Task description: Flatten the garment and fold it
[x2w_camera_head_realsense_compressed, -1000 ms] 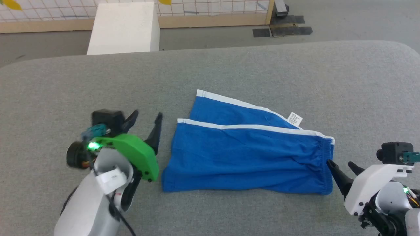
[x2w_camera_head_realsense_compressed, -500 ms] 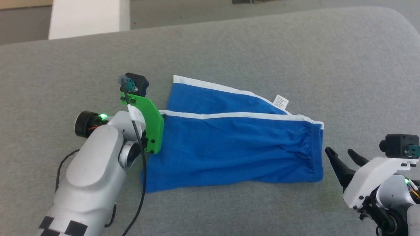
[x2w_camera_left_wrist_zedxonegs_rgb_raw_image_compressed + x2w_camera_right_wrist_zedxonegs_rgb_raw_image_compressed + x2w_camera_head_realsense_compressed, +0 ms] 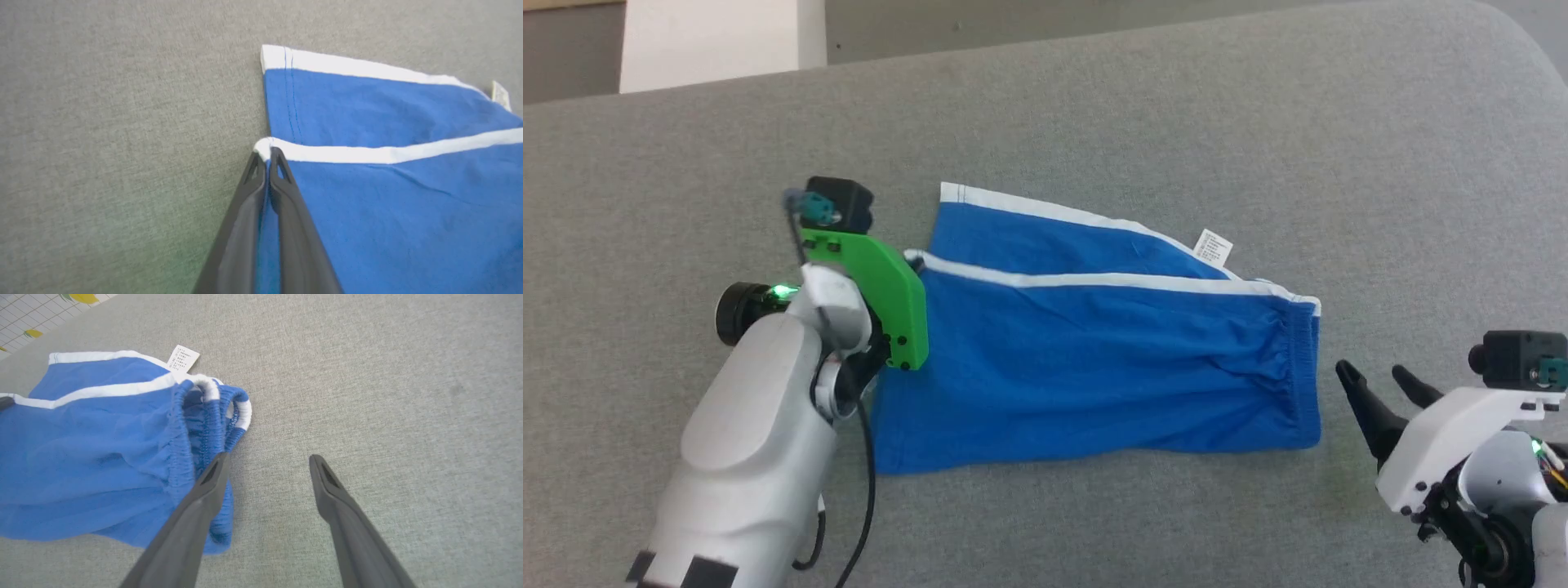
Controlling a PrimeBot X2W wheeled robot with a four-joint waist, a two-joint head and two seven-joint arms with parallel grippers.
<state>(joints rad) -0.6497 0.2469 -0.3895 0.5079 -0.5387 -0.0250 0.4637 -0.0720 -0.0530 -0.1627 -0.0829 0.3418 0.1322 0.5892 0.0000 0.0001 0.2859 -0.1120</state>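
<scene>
Garment: your blue shorts, the garment (image 3: 1094, 359), lie on the grey counter (image 3: 1094, 106), doubled leg over leg, hems toward the robot's left and waistband (image 3: 1303, 359) toward its right.
Layers: the top leg sits skewed, so the lower leg and the white tag (image 3: 1213, 243) show beyond it. That is likely why more flattening is needed.
Left end effector: the left end effector (image 3: 265, 157) has its fingers pinched together on the white-trimmed hem corner (image 3: 263, 145) of the top leg. A corner grip lets you steer the whole edge.
Right end effector: the right end effector (image 3: 1372, 371) has its fingers spread wide and holds nothing. It sits low just beside the waistband. In the right wrist view one finger overlaps the elastic edge, but you cannot tell whether it touches.
Step in hand: probably securing opposite ends so the cloth can be drawn taut.
Next move: you would want the right fingers to close around the gathered waistband before any pull.
Risk: pulling from the left alone may drag the soft fabric and bunch it.
</scene>
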